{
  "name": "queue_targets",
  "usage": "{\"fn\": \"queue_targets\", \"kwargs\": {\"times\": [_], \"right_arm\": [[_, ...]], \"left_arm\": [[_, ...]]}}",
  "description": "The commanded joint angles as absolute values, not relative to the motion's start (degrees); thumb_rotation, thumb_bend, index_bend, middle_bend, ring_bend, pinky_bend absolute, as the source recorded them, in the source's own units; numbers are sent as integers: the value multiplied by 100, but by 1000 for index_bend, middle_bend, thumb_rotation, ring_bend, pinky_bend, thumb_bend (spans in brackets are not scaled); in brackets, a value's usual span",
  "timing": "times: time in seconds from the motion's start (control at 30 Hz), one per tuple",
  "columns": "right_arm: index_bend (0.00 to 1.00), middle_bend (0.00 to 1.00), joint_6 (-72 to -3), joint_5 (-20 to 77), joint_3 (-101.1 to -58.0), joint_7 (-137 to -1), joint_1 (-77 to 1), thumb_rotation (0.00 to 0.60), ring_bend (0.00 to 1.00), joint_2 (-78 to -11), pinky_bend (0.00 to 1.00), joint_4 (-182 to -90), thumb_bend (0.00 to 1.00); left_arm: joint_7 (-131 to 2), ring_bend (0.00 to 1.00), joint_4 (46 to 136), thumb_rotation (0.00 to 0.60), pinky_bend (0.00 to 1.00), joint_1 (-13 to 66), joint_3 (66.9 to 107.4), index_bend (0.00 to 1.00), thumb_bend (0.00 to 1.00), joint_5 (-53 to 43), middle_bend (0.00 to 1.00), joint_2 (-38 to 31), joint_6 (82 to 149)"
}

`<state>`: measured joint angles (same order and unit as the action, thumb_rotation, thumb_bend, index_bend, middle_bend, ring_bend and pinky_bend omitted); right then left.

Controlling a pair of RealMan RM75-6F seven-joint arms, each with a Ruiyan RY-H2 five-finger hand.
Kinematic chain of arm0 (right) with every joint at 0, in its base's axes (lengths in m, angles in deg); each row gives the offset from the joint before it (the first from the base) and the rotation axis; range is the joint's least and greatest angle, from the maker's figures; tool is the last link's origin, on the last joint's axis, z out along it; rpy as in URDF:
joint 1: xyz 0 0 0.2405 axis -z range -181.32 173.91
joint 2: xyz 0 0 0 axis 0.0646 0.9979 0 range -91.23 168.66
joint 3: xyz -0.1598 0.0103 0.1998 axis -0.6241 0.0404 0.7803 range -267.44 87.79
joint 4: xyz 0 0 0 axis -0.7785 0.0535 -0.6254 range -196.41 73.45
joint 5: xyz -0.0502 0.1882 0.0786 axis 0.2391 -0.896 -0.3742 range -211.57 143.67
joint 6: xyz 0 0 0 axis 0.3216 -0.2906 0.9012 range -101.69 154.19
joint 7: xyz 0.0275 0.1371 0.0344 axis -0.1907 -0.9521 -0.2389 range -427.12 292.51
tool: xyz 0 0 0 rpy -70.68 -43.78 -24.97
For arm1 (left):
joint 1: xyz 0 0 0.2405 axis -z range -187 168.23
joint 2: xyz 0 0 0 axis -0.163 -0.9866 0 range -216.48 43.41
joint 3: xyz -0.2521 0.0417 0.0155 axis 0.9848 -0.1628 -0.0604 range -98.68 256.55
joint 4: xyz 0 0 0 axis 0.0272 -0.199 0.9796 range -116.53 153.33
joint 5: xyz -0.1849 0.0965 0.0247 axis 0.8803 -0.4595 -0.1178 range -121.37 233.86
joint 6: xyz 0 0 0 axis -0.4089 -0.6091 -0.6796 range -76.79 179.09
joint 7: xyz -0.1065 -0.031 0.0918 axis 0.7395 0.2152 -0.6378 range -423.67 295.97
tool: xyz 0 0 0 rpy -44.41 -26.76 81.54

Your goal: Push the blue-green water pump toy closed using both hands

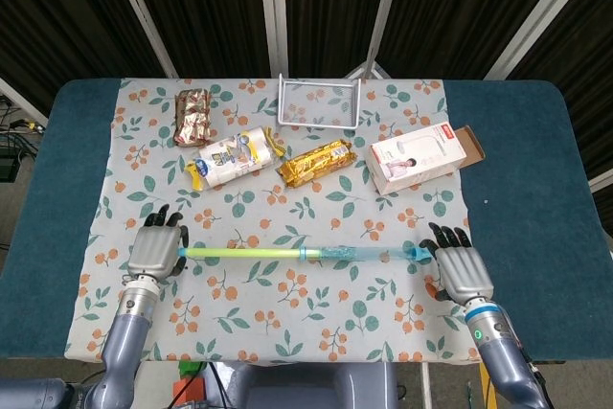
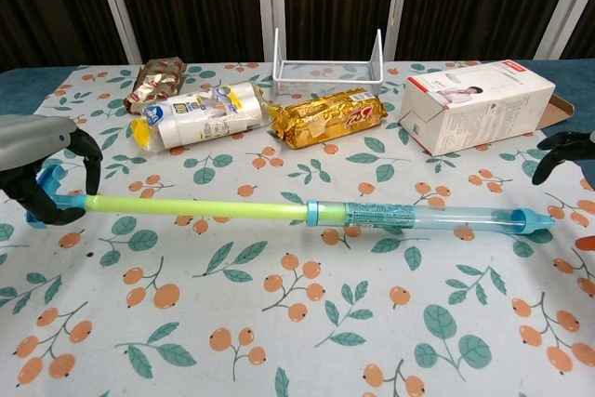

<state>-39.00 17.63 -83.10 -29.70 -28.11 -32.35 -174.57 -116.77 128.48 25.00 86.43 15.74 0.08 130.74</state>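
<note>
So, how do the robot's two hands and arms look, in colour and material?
Both the left hand and the right hand have a silver-grey metallic back and black fingers. The forearms are grey-blue tubes with a pale metal wrist ring. The right wrist carries a small green light. Some loose black cables show along the arms.

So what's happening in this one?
A two-handed robot is working on a water pump toy lying across the floral tablecloth. Its left hand holds the handle end of the yellow-green plunger rod, which is pulled far out of the blue tube. The right hand sits just beside the nozzle tip, fingers spread; contact is unclear. Snack packs and a box lie behind.
</note>
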Motion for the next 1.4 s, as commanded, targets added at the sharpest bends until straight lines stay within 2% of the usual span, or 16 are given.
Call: {"fn": "queue_targets", "kwargs": {"times": [0.03,0.23,1.0,1.4], "right_arm": [[291,0,-3970,1598,-8247,-2960,-2911,600,0,-3413,0,-17274,307],[362,0,-4025,1330,-8202,-2899,-3078,600,0,-3678,0,-17010,307],[369,9,-4019,835,-8243,-2983,-3416,600,0,-4326,0,-16367,308],[417,29,-3997,731,-8286,-3009,-3526,600,0,-4527,0,-16160,315]], "left_arm": [[-11682,11,12847,600,130,2515,8645,573,511,1590,171,11,13086],[-11729,11,12895,600,130,2565,8639,573,511,1598,171,3,13128],[-11828,11,12973,600,129,2686,8610,576,513,1664,171,26,13269],[-11795,11,12968,600,129,2710,8572,577,513,1676,171,30,13266]]}}
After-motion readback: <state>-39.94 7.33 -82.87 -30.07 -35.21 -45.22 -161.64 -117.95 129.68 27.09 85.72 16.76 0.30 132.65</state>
